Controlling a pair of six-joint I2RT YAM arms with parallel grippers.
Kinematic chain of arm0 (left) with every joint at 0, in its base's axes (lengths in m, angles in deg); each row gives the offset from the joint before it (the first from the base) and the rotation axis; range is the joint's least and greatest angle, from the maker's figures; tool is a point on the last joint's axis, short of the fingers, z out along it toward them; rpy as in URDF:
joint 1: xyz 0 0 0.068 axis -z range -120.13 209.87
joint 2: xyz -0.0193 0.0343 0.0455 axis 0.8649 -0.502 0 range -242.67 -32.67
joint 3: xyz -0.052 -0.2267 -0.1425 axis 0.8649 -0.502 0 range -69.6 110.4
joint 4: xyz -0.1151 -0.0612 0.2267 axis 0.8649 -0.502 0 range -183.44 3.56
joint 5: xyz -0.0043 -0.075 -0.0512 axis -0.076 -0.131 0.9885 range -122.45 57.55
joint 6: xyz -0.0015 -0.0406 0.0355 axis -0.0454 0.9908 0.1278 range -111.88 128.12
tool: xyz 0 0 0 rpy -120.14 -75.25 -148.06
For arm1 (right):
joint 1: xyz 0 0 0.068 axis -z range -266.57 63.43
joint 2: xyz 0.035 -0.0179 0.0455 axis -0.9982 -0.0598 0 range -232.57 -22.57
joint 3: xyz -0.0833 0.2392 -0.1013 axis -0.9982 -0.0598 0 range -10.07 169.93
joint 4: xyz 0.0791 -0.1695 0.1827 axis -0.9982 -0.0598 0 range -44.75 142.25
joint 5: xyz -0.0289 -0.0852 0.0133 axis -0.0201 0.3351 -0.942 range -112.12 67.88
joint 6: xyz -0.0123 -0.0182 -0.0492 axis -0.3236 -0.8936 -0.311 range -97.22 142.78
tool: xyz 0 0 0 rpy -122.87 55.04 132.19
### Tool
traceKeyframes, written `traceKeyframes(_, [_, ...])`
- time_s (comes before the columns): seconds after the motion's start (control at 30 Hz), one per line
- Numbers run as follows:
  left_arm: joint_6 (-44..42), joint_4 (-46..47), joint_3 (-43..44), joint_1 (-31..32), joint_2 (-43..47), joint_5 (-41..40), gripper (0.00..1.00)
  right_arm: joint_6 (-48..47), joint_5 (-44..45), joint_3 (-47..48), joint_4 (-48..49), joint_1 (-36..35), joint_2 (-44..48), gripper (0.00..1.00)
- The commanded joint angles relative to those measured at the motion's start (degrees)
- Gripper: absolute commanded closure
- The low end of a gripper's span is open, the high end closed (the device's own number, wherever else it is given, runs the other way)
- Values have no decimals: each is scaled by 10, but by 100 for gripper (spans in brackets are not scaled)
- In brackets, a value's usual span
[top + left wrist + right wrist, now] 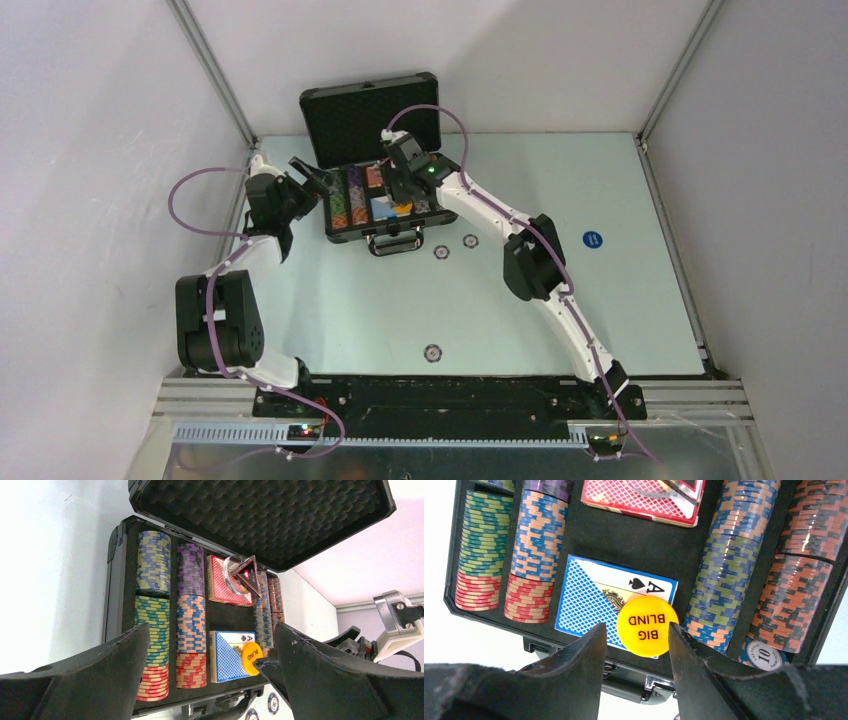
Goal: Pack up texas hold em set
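The black briefcase (370, 100) stands open at the back of the table, foam-lined lid up. Rows of multicoloured chips (152, 630) fill it, with a red-patterned deck (227, 582) and a dark triangular marker (248, 575) on top of that deck. A blue deck (589, 597) lies near the handle, and an orange BIG BLIND button (647, 626) rests on its corner. My right gripper (636, 627) hovers over that button, half open; its right finger meets the button's edge and the left one stands off. My left gripper (310, 175) is wide open and empty beside the case's left end.
Three loose chips (441, 251) (469, 241) (432, 352) lie on the table in front of the case. A blue round button lies on the table to the right. White walls close in on both sides and behind.
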Motion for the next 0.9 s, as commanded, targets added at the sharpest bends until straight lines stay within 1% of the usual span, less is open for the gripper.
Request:
traceKeyframes(0.0, [6,21,5,-2,-2,5,2,-12,-6,3,27,1,15,46])
traceKeyframes(0.07, [7,21,5,-2,-2,5,2,-14,-4,-10,32,0,24,42])
traceKeyframes(0.13, [6,21,4,-2,-2,5,2,-18,9,-43,52,-1,49,39])
traceKeyframes(0.17, [6,21,4,-2,-1,5,2,-21,13,-75,73,-2,59,38])
traceKeyframes(0.27, [6,21,4,-2,0,5,2,-23,47,-145,114,4,133,35])
traceKeyframes(0.4, [6,21,4,-2,0,5,2,19,95,-261,144,42,235,33])
traceKeyframes(0.43, [6,21,4,-2,0,5,2,28,101,-312,149,62,277,33])
traceKeyframes(0.47, [6,21,4,-2,0,5,2,44,111,-339,163,72,298,32])
traceKeyframes(0.5, [6,21,4,-2,-1,6,2,53,117,-393,167,97,339,32])
traceKeyframes(0.53, [6,21,5,-2,-1,6,2,72,122,-419,170,112,357,32])
traceKeyframes(0.57, [6,21,5,-2,-1,6,2,83,121,-462,169,147,390,31])
traceKeyframes(0.6, [7,21,5,-2,-2,6,2,103,119,-482,162,165,403,31])
traceKeyframes(0.63, [7,20,6,-2,-3,7,2,113,120,-515,157,202,422,30])
traceKeyframes(0.67, [7,21,6,-2,-3,7,2,130,122,-530,143,220,430,28])
traceKeyframes(0.73, [8,21,6,-2,-3,7,2,147,126,-572,121,287,440,24])
traceKeyframes(0.87, [10,25,5,-2,-4,9,2,162,110,-598,101,369,423,20])
